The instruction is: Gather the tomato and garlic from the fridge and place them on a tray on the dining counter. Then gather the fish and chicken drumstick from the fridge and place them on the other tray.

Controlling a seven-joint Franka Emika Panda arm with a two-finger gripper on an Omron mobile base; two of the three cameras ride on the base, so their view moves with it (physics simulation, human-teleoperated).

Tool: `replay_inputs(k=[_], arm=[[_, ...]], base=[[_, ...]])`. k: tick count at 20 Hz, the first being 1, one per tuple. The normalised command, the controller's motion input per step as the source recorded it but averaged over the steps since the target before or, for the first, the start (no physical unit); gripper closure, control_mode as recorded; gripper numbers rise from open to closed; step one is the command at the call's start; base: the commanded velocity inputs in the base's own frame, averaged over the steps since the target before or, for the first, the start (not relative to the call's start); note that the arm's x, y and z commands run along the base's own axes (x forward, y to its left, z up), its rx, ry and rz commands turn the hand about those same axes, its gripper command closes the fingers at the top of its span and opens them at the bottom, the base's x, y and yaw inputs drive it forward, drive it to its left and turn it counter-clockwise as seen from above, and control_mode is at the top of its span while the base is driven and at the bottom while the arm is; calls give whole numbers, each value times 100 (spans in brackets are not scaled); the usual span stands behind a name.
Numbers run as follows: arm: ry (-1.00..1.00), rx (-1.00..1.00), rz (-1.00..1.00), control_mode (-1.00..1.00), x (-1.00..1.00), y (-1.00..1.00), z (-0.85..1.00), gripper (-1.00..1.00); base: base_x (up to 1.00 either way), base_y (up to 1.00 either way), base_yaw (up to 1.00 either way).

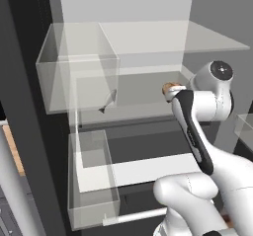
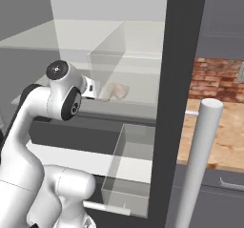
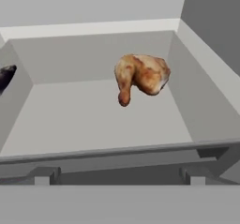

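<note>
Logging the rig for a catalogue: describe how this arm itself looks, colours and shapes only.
The arm is built of glossy white, rounded segments that swell into bulbous housings at the joints. A long black strip runs down one link. One joint ends in a dark round cap with a pale mark at its centre, and a black band rings the joint below it. No cables show. The fingertips are grey and blocky.

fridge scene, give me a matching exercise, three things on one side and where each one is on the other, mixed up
Things:
1. chicken drumstick
2. fish
3. clear door bin

Places:
A. low on the fridge door, below a larger bin
B. middle of the shelf floor, toward its back wall in the hand view
C. at the left edge of the hand view

Pairs: 1-B, 2-C, 3-A
</note>
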Motion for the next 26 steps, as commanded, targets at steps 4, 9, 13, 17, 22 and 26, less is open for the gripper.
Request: replay_inputs(k=[4, 9, 13, 17, 22, 26], arm=[[0, 0, 0, -100, 29, -9, -6, -100], [-1, 0, 0, -100, 16, -6, -9, -100], [0, 0, 0, -100, 15, 0, -7, -100], [0, 0, 0, -100, 27, -10, 0, -100], [0, 0, 0, -100, 22, -9, 0, -100], [0, 0, 0, -100, 35, -12, 0, -100]], base=[[0, 0, 0], [0, 0, 0], [0, 0, 0], [0, 0, 0], [0, 0, 0], [0, 0, 0]])
